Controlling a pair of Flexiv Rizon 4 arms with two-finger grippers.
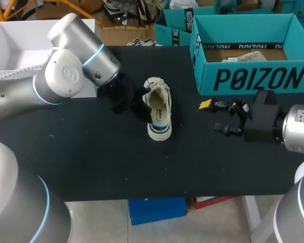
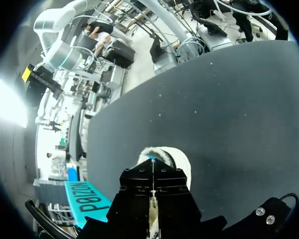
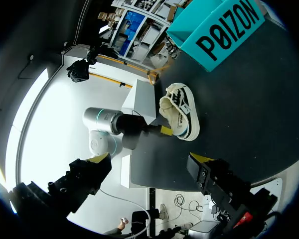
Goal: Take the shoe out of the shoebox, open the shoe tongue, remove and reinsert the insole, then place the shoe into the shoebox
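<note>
The shoe (image 1: 159, 104) is standing upright on the black table (image 1: 91, 152), near its middle and well to the left of the teal shoebox (image 1: 253, 78), which is standing at the far right. The left gripper (image 1: 142, 106) is coming in from the left and is pressing against the shoe's left side. In the left wrist view its fingers are sitting close together and are pinching a thin pale strip of the shoe (image 2: 164, 155), whose white rounded end is showing just ahead of the gripper (image 2: 153, 214). In the right wrist view one yellow tip of the left gripper (image 3: 162, 130) is touching the shoe (image 3: 179, 112). The right gripper (image 1: 215, 116) is hanging over the table's right part, in front of the shoebox and well apart from the shoe. Its fingers (image 3: 99, 159) are spreading wide and are holding nothing.
</note>
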